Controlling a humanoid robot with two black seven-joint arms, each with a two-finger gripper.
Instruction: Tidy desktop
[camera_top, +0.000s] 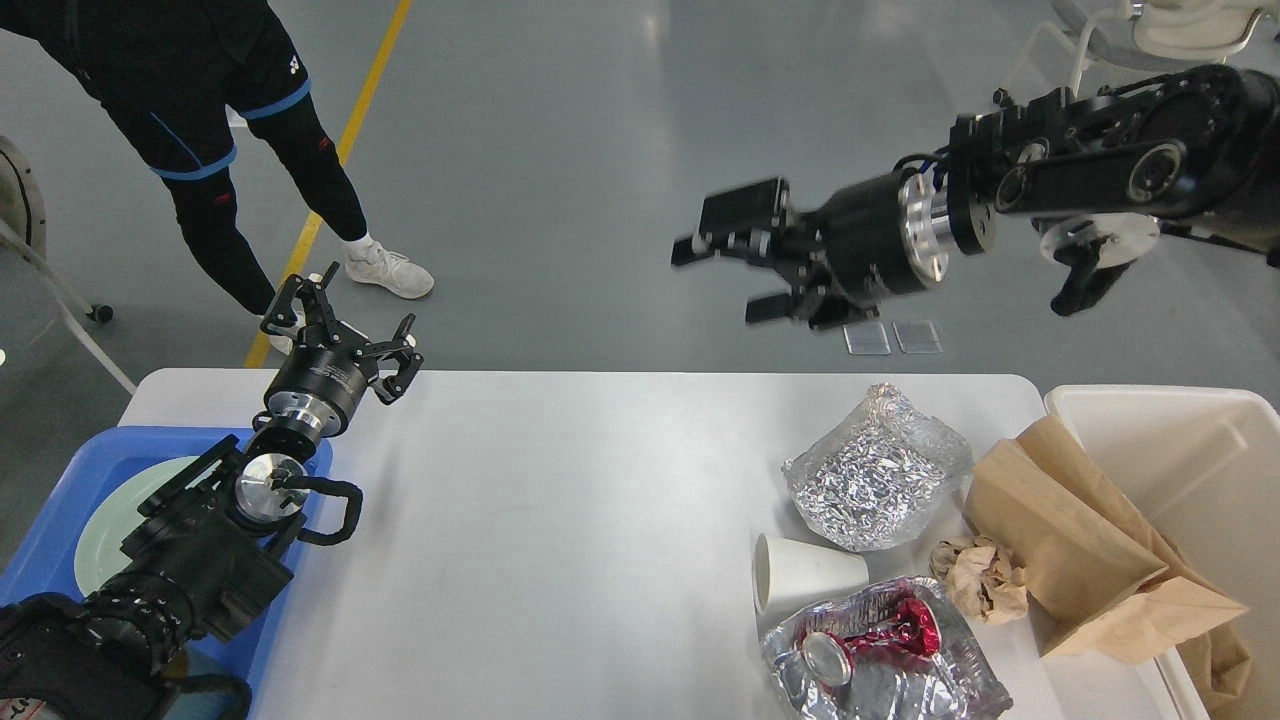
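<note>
Desktop (560, 520), white and rounded at its far corners, fills the lower middle of the head view, with grey floor beyond its far edge. No writing on the litter can be read; among the marks visible is a small white logo on the shorts of the person (215, 150) standing past the far left corner, too small to read. The clutter sits at the right end: one crumpled sheet of foil (875, 470), one white paper cup (800, 572) lying on its side, one foil tray (880, 665) holding a crushed red can (870, 640), one wad of brown paper (980, 578), and one brown paper bag (1080, 560) that leans over the rim of the cream bin (1180, 440) beside the right edge. At the left edge one blue tray (60, 520) holds one pale green plate (110, 520). The broad middle of the surface is bare. The left gripper (345, 330) hovers at the far left corner with its fingers spread and nothing between them. The right gripper (735, 275) hangs over the floor beyond the far edge, well above the foil, fingers apart and empty. Two small clear squares (892, 337) lie on the floor below it.
</note>
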